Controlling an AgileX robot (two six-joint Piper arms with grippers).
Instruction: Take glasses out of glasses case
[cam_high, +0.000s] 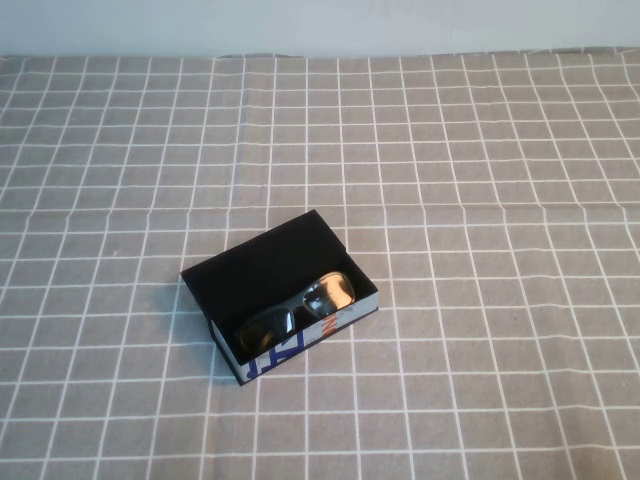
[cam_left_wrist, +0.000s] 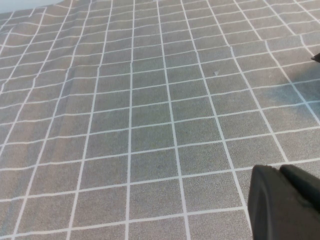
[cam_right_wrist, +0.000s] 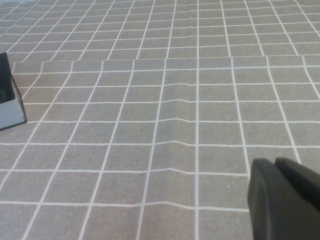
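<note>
The glasses case (cam_high: 268, 275) stands open near the middle of the table in the high view, its black flap lid laid back toward the far left. The black glasses (cam_high: 300, 312) with reflective lenses lie inside it, along the near side with blue lettering and an orange mark. Neither gripper shows in the high view. My left gripper (cam_left_wrist: 280, 170) is shut and empty over bare cloth in the left wrist view. My right gripper (cam_right_wrist: 275, 162) is shut and empty over bare cloth; one end of the case (cam_right_wrist: 7, 95) shows at the edge of the right wrist view, well away from it.
A grey tablecloth with a white grid (cam_high: 480, 200) covers the whole table, with slight wrinkles. The table's far edge meets a pale wall (cam_high: 320, 25). A small dark tip (cam_left_wrist: 316, 58) shows at the edge of the left wrist view.
</note>
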